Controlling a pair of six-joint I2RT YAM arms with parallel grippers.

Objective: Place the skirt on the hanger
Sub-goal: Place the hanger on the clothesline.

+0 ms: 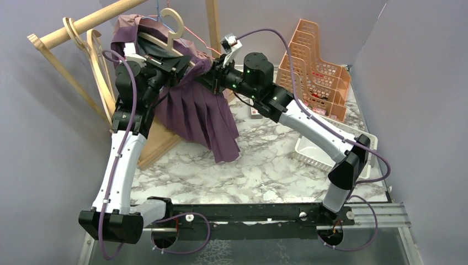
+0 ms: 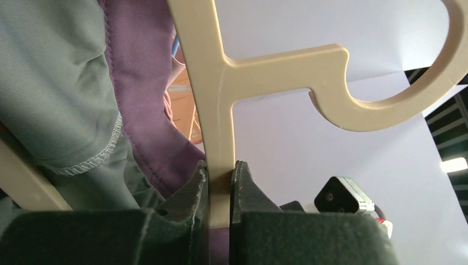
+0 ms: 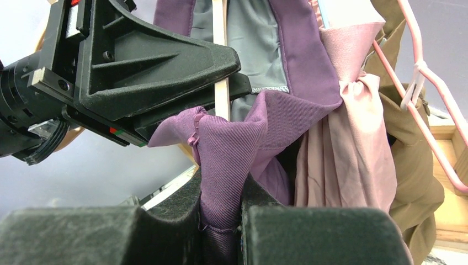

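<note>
- marble table (image 1: pixel 265 165) runs out under both raised arms.
- skirt (image 1: pixel 201 118), purple and pleated, hangs above the table's far left part, hem down, waist bunched up at the hanger.
- right gripper (image 3: pixel 221 212) has its jaws pressed onto a fold of the skirt's purple cloth (grey lining shows just behind), close beside the hanger's bar.
- left gripper (image 2: pixel 219 190) pinches the flat cream hanger (image 2: pixel 216 99) on its bar near the hook's neck, jaws tight on both faces.
- the hanger's long axis slants between the two grippers in the top view; the held fold lies on the right arm's side, so that arm looks better placed to draw cloth over that end.
- farthest back stands the wooden rack (image 1: pixel 83 25), other garments hanging beside it.
</note>
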